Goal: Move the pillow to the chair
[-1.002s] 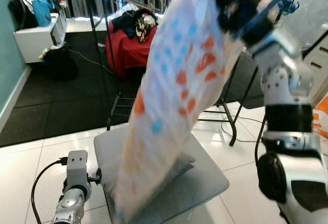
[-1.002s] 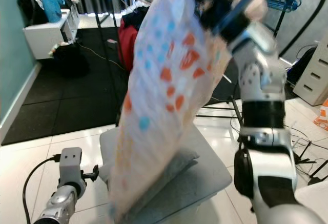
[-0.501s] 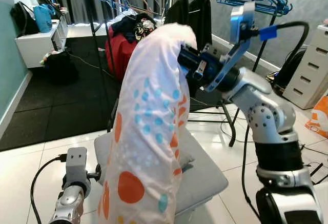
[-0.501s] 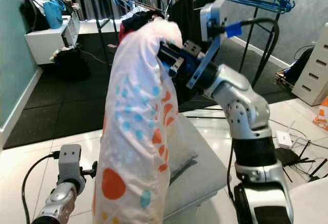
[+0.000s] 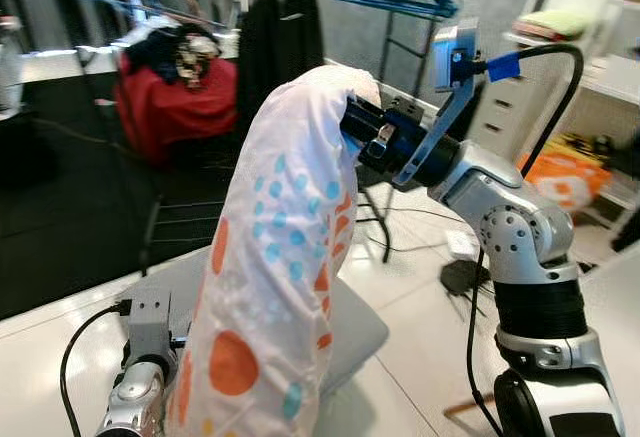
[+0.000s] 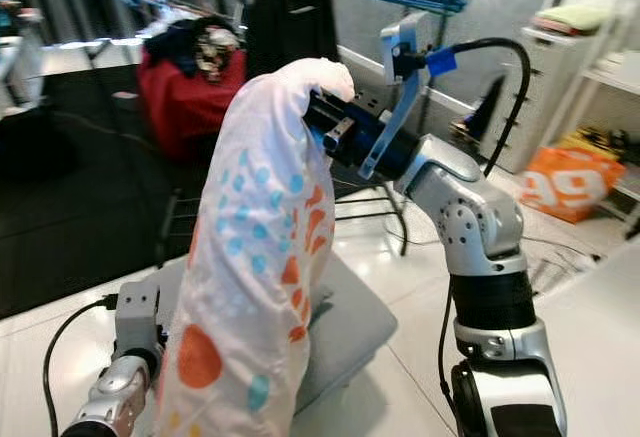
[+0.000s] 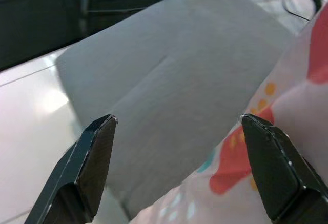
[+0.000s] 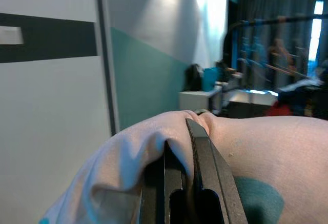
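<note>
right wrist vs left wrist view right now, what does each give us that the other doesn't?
Right wrist view: the right gripper with its fingers shut on a pinched fold of the pillow, with a teal wall and a clothes rack behind.

Left wrist view: the left gripper open, its fingers apart over the grey seat cushion, holding nothing.

Both: the white pillow with its coloured print, though the left wrist view catches just its hanging lower end.
</note>
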Motion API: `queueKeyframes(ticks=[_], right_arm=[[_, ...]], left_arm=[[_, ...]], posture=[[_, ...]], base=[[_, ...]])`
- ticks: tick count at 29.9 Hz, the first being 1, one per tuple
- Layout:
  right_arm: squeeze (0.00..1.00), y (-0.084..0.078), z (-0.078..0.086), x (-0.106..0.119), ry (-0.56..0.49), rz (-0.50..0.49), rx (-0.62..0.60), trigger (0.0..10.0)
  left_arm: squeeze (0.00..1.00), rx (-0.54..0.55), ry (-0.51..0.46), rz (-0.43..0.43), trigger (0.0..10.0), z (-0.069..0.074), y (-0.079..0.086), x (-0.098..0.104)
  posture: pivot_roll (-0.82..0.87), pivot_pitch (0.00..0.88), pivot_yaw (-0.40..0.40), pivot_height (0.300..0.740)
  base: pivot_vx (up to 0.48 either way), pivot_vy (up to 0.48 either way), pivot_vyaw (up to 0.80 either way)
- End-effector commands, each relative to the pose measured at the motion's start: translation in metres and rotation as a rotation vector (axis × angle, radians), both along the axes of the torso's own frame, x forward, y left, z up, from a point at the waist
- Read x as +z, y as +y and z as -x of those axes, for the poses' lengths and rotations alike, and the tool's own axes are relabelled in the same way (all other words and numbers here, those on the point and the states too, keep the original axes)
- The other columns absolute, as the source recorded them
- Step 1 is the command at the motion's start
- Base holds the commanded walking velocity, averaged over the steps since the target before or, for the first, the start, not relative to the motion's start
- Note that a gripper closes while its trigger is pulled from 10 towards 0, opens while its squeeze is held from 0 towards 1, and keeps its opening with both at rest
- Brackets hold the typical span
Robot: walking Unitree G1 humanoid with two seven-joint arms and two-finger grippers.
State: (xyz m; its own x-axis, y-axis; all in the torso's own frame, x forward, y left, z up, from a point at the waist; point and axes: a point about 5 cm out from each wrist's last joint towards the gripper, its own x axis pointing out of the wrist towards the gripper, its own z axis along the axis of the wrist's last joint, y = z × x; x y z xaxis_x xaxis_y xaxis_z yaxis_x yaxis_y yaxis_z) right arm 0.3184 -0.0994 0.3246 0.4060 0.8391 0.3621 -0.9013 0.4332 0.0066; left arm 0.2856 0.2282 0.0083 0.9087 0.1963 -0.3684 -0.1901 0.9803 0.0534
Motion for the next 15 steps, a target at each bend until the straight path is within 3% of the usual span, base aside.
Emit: queueKeyframes(ticks=[1,15], right_arm=[[0.00,-0.0024,0.0102,0.0155,-0.069,-0.043,0.017,10.0],[0.00,0.0005,0.0140,0.0162,-0.059,-0.050,0.028,10.0]], left_arm=[[0.00,-0.003,0.043,-0.010,10.0,0.0063,0.0006,-0.0072],[0.00,0.021,0.005,-0.008,10.0,0.0012,0.0056,0.0006]], posture=[[-0.17,0.000,-0.055,0.740],[-0.16,0.000,-0.063,0.740]], base=[[0.000,0.000,-0.59],[0.000,0.000,-0.58]])
